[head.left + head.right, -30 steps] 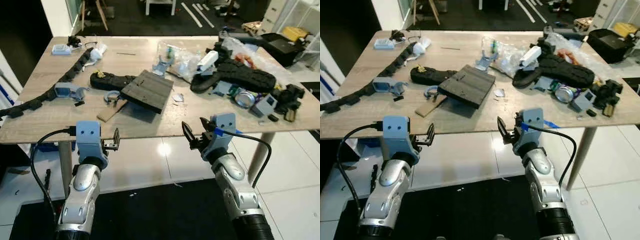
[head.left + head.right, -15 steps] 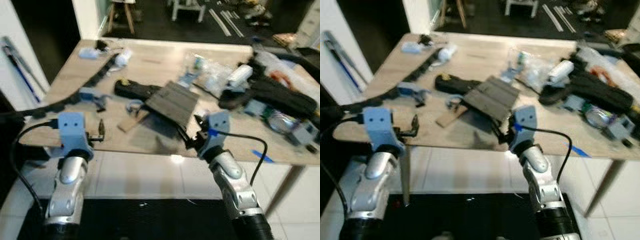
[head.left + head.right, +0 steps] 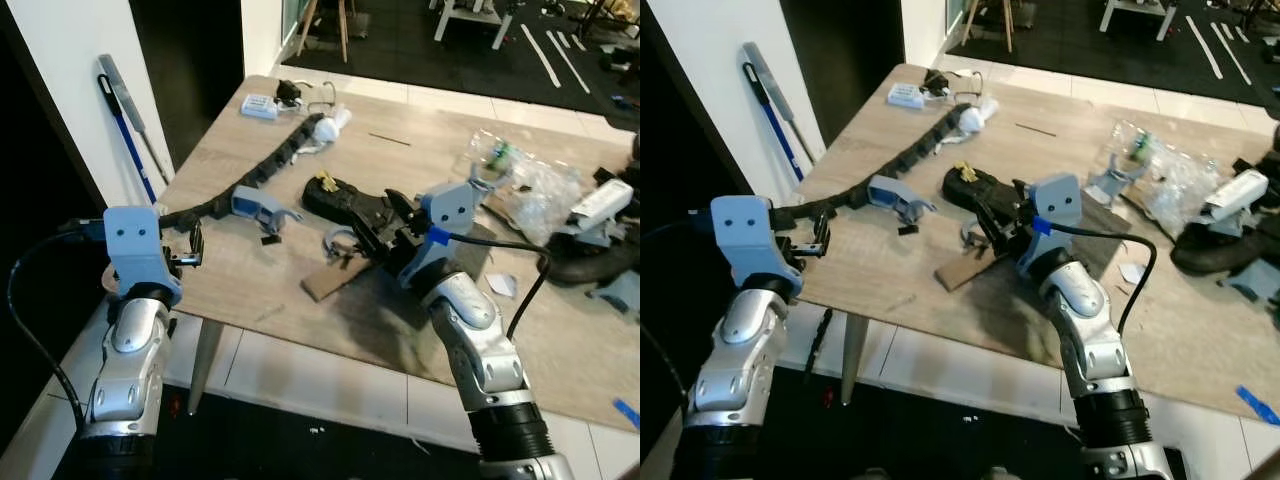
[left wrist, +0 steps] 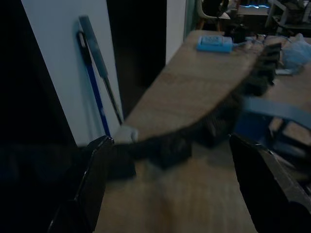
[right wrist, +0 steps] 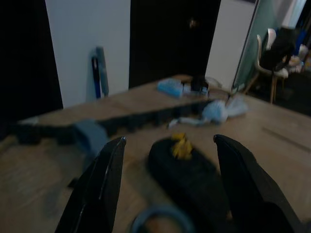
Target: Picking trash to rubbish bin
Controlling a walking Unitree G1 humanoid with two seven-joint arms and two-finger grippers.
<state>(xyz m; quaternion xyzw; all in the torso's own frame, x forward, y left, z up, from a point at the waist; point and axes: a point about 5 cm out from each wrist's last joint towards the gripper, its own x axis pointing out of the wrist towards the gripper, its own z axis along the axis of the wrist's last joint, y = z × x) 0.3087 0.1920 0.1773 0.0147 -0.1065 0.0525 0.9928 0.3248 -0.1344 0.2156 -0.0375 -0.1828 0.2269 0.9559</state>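
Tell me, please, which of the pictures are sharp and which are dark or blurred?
Both eye views are bright and fairly sharp across the table. The left wrist view is dim and blurred, the black chain smeared. The right wrist view is dark and soft, only its black pincer fingers fairly sharp.

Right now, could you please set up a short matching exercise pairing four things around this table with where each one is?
Things:
1. small blue box
2. brown cardboard strip
3. blue-handled tool
4. right claw

Places:
A. leaning against the white wall beside the table
B. open, over the dark sole-shaped piece with the yellow scrap on it
C. at the table's far corner, by the cables
D. lying flat on the table next to a small metal ring

Pairs: 1-C, 2-D, 3-A, 4-B
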